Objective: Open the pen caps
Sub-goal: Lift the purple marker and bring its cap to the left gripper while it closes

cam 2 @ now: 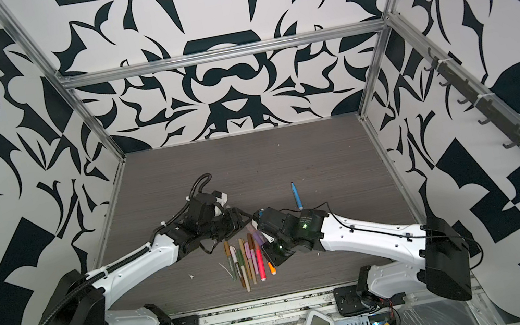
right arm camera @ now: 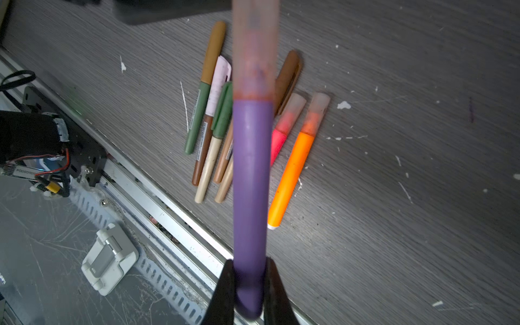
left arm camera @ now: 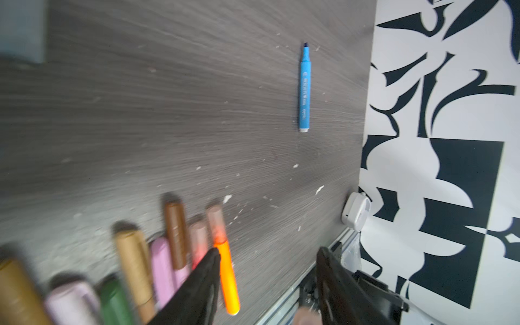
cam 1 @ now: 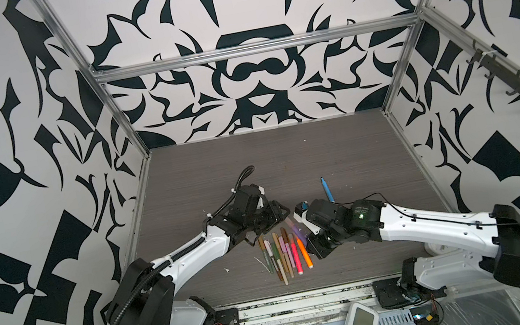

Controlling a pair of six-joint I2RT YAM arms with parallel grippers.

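The purple marker [right arm camera: 250, 183] runs out of the right wrist view, so the end of its translucent pinkish cap [right arm camera: 254, 56] is cut off. The right jaws are clamped on the marker's opposite end, well away from that cap. In both top views the two wrists crowd together behind the pile of markers [cam 1: 283, 253] and hide where that cap ends. The left jaws stand apart with the end of that cap between them. One of their black fingers [left arm camera: 206, 275] shows in front of the pile, well above the markers there. A pinkish blur at the edge of the left wrist view is the purple marker's cap. The other pen caps [right arm camera: 318, 108] sit on their markers in the pile near the front middle of the worktop [cam 1: 320, 145], some hidden behind the purple marker. A blue marker [cam 1: 327, 189] lies apart, farther back, its dark tip bare. The worktop is dark grey woodgrain flecked with white scraps [right arm camera: 343, 105]. Walls [cam 1: 255, 81] in a bold black-and-white pattern stand behind an aluminium frame [cam 1: 253, 49].
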